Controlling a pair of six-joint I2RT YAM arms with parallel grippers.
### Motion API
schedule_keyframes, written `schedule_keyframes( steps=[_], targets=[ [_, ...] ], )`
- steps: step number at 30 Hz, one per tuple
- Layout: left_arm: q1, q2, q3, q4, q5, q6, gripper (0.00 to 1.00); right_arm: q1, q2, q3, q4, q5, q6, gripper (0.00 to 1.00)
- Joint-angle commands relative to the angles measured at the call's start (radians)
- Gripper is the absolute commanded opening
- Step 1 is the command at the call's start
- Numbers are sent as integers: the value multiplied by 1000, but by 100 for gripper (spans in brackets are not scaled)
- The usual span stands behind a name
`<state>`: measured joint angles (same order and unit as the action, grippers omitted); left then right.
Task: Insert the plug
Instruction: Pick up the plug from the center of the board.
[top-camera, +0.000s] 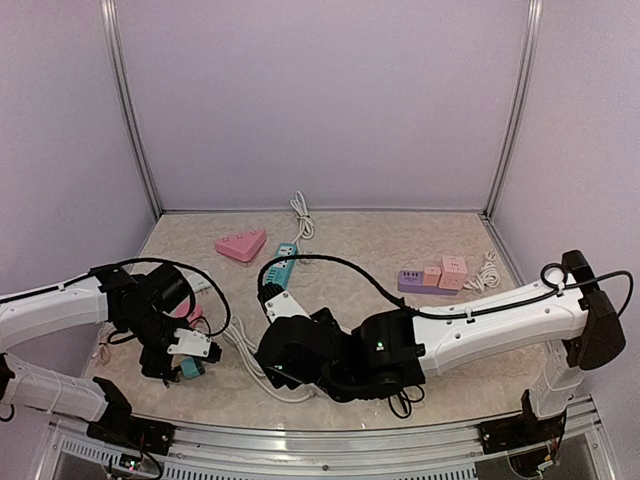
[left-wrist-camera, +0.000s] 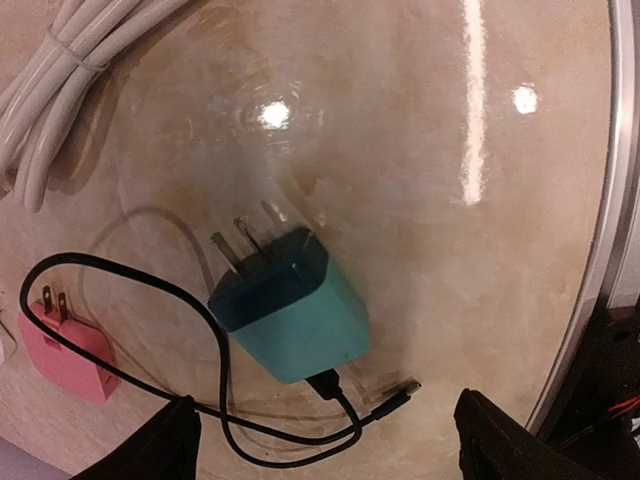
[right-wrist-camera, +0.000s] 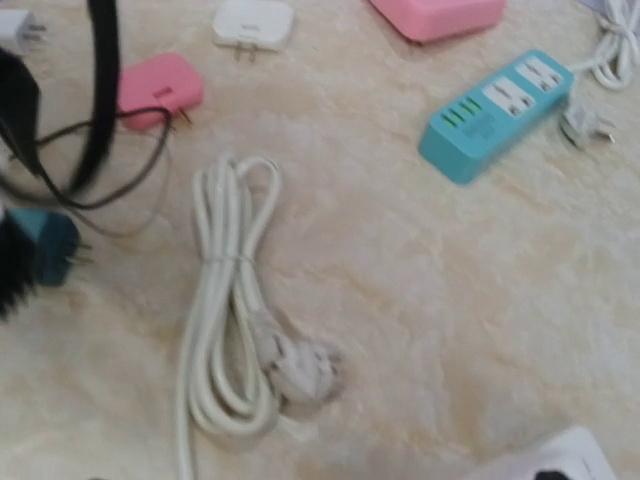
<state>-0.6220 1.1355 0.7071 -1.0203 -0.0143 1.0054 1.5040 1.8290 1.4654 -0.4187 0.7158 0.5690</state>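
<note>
Left arm (top-camera: 60, 310) folded low at the near-left edge; left gripper (top-camera: 185, 365) points downward, fingers (left-wrist-camera: 165, 445) spread wide apart. Right arm (top-camera: 500, 315) reaches leftward across centre; right gripper (top-camera: 280, 348) raised (open).

Teal plug (left-wrist-camera: 290, 315) w/ blk cable (left-wrist-camera: 222, 380), pink plug (left-wrist-camera: 65, 350) at left

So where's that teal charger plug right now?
The teal plug sits low on the left of the top view, just in front of the open left gripper, with the pink plug close beside it.
</note>
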Motion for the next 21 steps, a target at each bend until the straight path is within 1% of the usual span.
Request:
schedule_keyframes(
  steps=[1, 3, 5, 11, 18, 21],
  targets=[
    [0, -3, -51, 63, -44, -109, 82, 17, -59, -84, 24, 70, 77, 90],
    [-40, 8, -91, 120, -77, -137, 80, 22, -70, -103, 30, 94, 100, 90],
    [-75, 14, -117, 154, -97, -137, 81, 26, -73, -112, 26, 115, 113, 90],
    [-75, 45, -148, 209, -63, -91, 81, 28, -58, -119, -20, 127, 147, 90],
    [-71, 71, -136, 200, -39, -55, 82, 28, -41, -125, -11, 143, 152, 91],
    [-81, 91, -124, 194, -45, -73, 81, 28, -33, -122, -23, 152, 148, 91]
  ],
)
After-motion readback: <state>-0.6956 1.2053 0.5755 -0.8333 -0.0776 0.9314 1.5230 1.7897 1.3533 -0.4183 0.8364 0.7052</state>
